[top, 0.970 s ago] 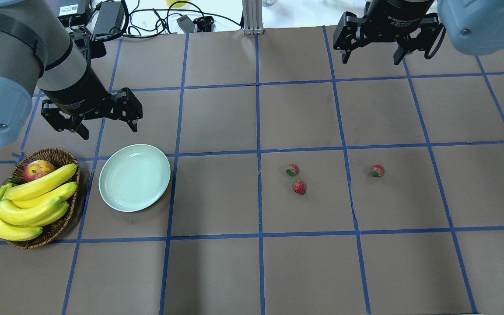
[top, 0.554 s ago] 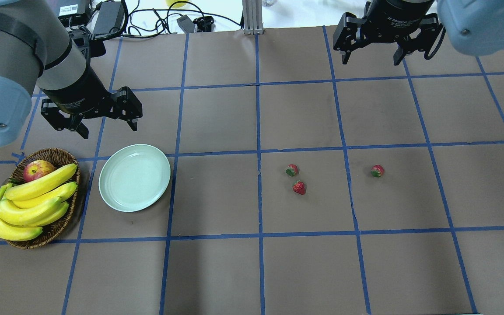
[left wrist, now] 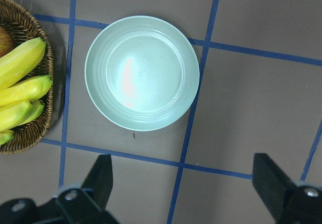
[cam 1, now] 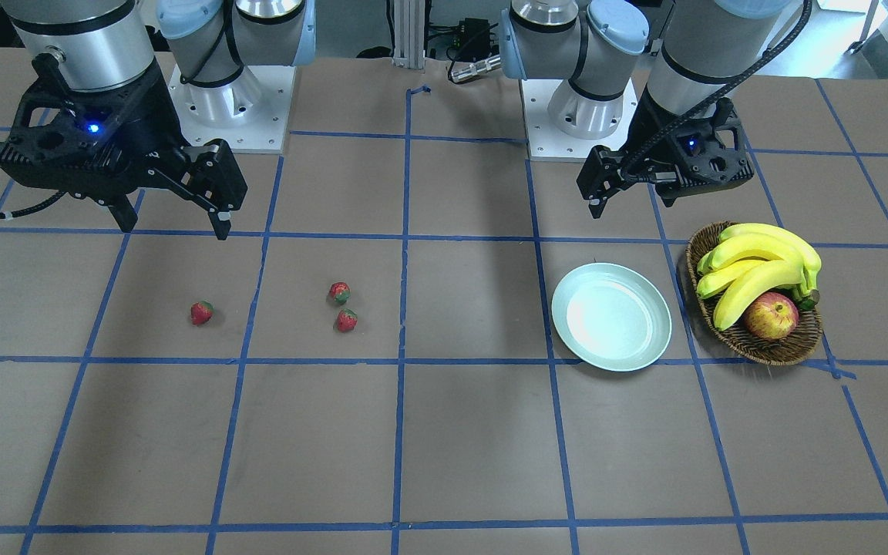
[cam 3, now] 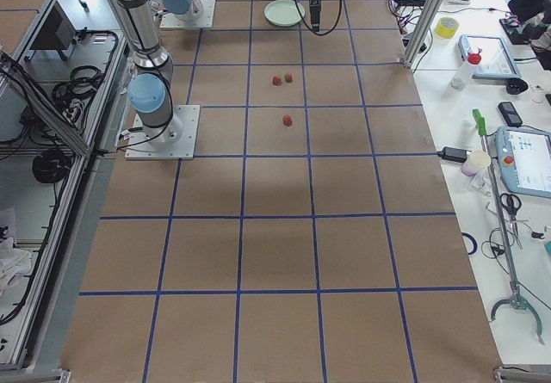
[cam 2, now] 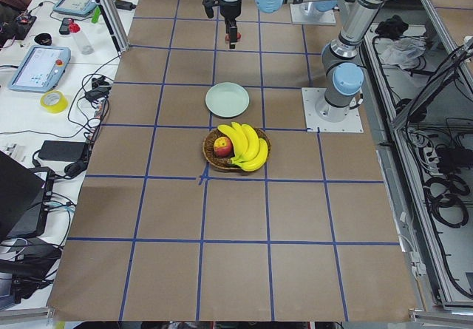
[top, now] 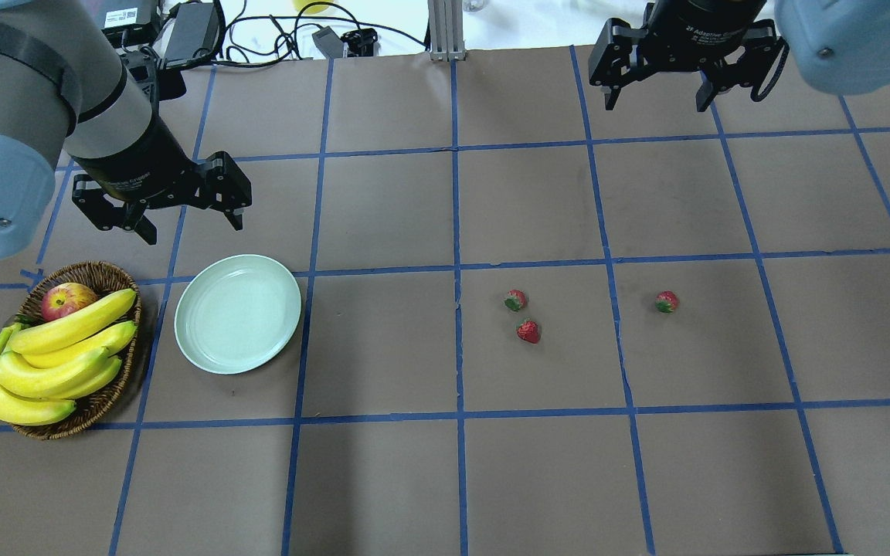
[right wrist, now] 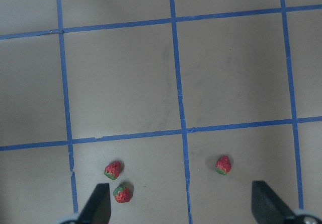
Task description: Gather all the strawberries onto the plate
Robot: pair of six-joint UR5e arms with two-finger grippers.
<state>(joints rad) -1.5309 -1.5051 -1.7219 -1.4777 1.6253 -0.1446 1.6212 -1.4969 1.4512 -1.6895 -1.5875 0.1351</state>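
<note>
Sitting beside 1 plate [top: 238, 313]: 1 basket [top: 97, 267], 1 banana bunch [top: 59, 349], 1 apple [top: 66, 300]; 3 strawberries [top: 528, 330] far off; left gripper [top: 194, 229], right gripper [top: 655, 106] spread wide.

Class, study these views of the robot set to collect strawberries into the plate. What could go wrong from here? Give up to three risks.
Two strawberries lie close together; fingers closing on one may knock the other away.
The plate sits far from all three berries, beside the left gripper; the right gripper carrying one across might drop it or crowd that arm.
The red apple in the basket could be mistaken for a berry.
</note>
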